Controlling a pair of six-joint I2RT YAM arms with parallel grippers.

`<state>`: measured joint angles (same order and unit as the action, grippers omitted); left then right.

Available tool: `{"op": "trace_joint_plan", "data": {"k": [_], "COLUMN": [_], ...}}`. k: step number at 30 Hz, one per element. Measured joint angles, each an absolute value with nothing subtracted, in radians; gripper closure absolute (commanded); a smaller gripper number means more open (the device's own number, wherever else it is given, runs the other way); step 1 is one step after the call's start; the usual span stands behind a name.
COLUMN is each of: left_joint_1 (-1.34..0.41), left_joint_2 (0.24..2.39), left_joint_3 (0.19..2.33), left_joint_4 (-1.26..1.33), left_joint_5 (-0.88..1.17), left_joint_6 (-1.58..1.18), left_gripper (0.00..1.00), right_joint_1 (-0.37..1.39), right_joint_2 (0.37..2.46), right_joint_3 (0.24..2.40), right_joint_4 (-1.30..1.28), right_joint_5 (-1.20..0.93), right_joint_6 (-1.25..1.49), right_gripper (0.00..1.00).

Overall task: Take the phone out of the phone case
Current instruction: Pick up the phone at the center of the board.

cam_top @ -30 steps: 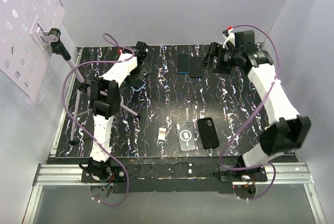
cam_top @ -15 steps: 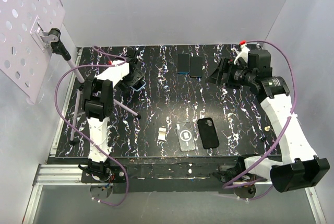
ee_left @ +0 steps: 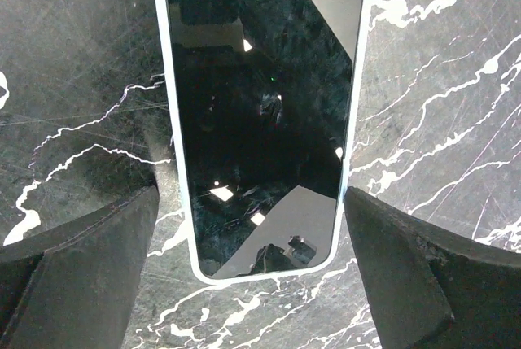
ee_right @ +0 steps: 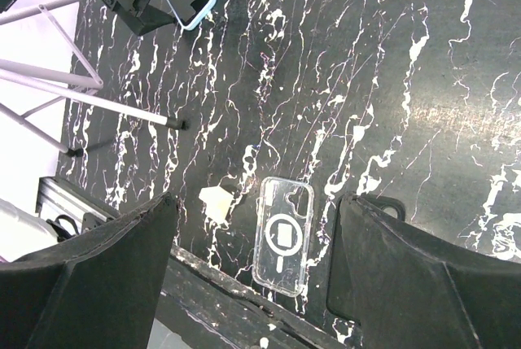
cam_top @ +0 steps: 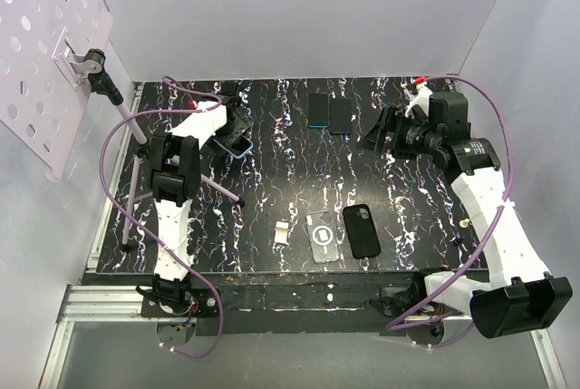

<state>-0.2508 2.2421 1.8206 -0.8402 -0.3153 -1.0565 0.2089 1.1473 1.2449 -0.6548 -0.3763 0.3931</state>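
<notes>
The phone in its light blue case point(ee_left: 260, 113) lies screen up on the black marbled table; it also shows in the top view point(cam_top: 242, 146) at the back left. My left gripper point(ee_left: 251, 202) is open and straddles the near end of the phone, one finger on each side, not touching it; in the top view it point(cam_top: 236, 126) sits right over the phone. My right gripper point(ee_right: 259, 202) is open and empty, held high above the table; in the top view it point(cam_top: 381, 131) is at the back right.
Two dark phones point(cam_top: 328, 112) lie at the back centre. An empty clear case point(cam_top: 324, 235), a black case point(cam_top: 362, 230) and a small white piece point(cam_top: 284, 232) lie near the front edge. A tripod point(cam_top: 136, 149) with a perforated white board point(cam_top: 45, 53) stands at the left.
My left gripper has come down and now sits over the blue-cased phone. My right gripper has drawn back from the two dark phones toward the right.
</notes>
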Motion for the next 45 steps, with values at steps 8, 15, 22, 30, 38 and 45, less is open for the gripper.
{"op": "trace_joint_plan", "data": {"k": [8, 15, 22, 30, 38, 45], "left_joint_1": [-0.252, -0.252, -0.257, -0.315, -0.485, -0.580], "left_joint_2": [2.407, 2.490, 2.392, 2.184, 2.012, 1.697], "left_joint_3": [2.103, 2.246, 2.071, 1.727, 1.542, 1.318], "left_joint_4": [-1.070, -1.202, -1.052, -0.727, -0.564, -0.424], "left_joint_5": [-0.376, -0.384, -0.349, -0.148, 0.020, 0.145], "left_joint_6": [-1.117, -1.169, -1.078, -0.765, -0.582, -0.465], "left_gripper": [0.02, 0.38, 0.97, 1.00, 1.00, 1.00], "right_joint_1": [0.209, 0.209, 0.209, 0.209, 0.209, 0.209], "right_joint_2": [1.147, 1.147, 1.111, 1.047, 1.042, 1.042], "right_joint_3": [1.232, 1.216, 1.192, 1.106, 1.018, 1.017], "right_joint_4": [-0.649, -0.646, -0.654, -0.654, -0.655, -0.639], "right_joint_5": [-0.376, -0.376, -0.359, -0.326, -0.318, -0.371], "right_joint_6": [0.393, 0.393, 0.393, 0.393, 0.405, 0.442], "right_gripper": [0.14, 0.14, 0.14, 0.14, 0.14, 0.14]}}
